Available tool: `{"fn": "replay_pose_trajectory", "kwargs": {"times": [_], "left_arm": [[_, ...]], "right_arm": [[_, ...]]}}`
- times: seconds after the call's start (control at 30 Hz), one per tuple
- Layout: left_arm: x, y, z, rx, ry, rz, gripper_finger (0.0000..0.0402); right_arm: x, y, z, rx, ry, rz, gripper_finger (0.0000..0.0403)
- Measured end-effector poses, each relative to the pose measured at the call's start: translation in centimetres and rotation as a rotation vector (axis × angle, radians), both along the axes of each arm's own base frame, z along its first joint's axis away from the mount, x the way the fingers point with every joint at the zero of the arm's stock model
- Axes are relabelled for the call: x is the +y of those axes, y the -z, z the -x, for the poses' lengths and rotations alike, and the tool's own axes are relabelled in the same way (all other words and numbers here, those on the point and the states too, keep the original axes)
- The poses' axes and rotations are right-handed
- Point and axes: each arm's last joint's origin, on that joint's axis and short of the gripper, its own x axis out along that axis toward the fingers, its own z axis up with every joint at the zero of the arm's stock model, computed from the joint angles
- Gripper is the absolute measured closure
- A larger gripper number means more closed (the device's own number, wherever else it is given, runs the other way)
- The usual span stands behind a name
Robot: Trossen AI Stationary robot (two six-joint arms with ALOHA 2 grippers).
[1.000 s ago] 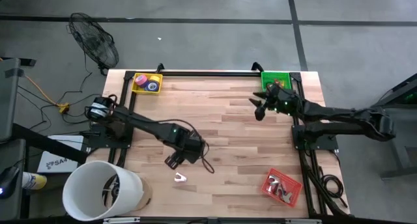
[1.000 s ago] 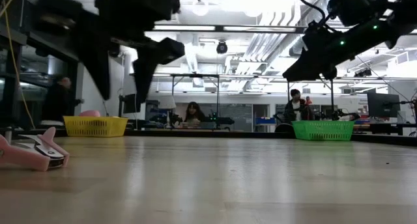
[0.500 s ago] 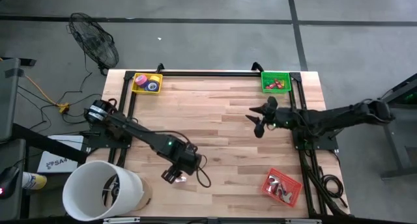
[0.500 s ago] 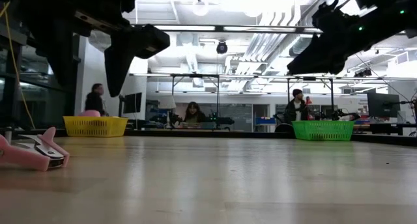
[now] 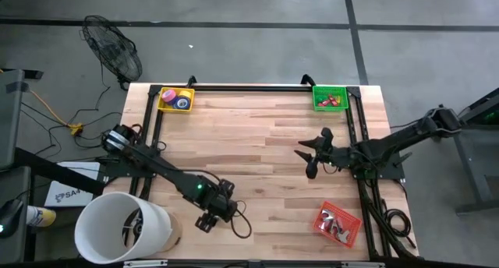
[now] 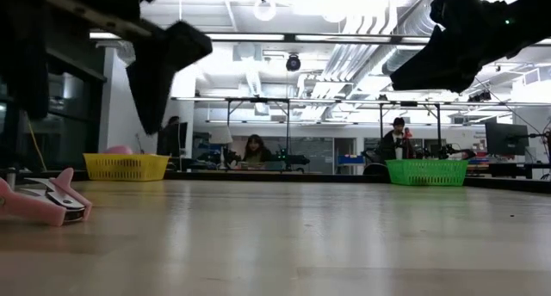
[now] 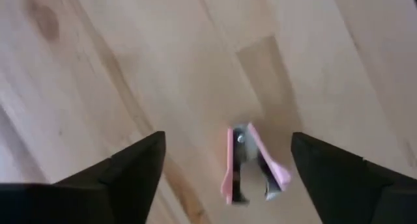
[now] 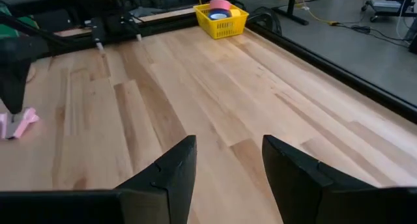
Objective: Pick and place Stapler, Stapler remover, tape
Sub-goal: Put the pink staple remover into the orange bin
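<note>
High view: left hand [image 5: 209,219] has dropped further toward the near edge of the surface [image 5: 257,143] since a second ago and now covers the spot where the pink remover lay, so the remover is hidden in this view. Right hand [image 5: 310,160] has pulled back from the green bin [image 5: 329,96] toward mid-surface.

Left wrist view: left hand's fingers [image 7: 124,168] spread wide, one on each side of the remover [image 7: 249,164], not touching it, holding nothing. Remover lies flat on the wood between them, pink handles with metal jaws.

Low view: remover [image 6: 43,201] sits on the surface at far left, left hand's dark fingers [image 6: 164,68] hanging above it, apart from it.

Right hand [image 8: 225,165] partly spread, nothing between its fingers, hovering over bare wood well apart from the remover.

Around: yellow bin [image 5: 175,99] with tape rolls at the far corner beyond the left hand; green bin beyond the right hand; red bin [image 5: 337,224] near the front edge on the right hand's side; white bucket [image 5: 123,227] on the near left corner of the surface beside the left arm. Nothing lies between left hand and remover. People sit in the room behind [image 6: 255,150].
</note>
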Motion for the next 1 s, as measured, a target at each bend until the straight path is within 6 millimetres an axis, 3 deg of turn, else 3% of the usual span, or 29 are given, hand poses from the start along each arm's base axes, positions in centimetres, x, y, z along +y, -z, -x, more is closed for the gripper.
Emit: {"fn": "replay_pose_trajectory", "kwargs": {"times": [0.17, 0.6, 1.0], "left_arm": [[-0.8, 1.0, -0.2, 0.029, -0.028, 0.035, 0.005], [-1.4, 4.2, 0.0, 0.178, -0.083, 0.002, 0.0048], [-1.0, 4.3, 0.5, 0.222, -0.142, -0.033, 0.0048]], "right_arm": [[1.0, 0.5, -0.4, -0.001, -0.011, -0.003, 0.0236], [1.6, 0.5, -1.1, -0.04, -0.03, 0.025, 0.0236], [2.4, 1.2, -1.3, -0.031, -0.063, -0.017, 0.0236]]}}
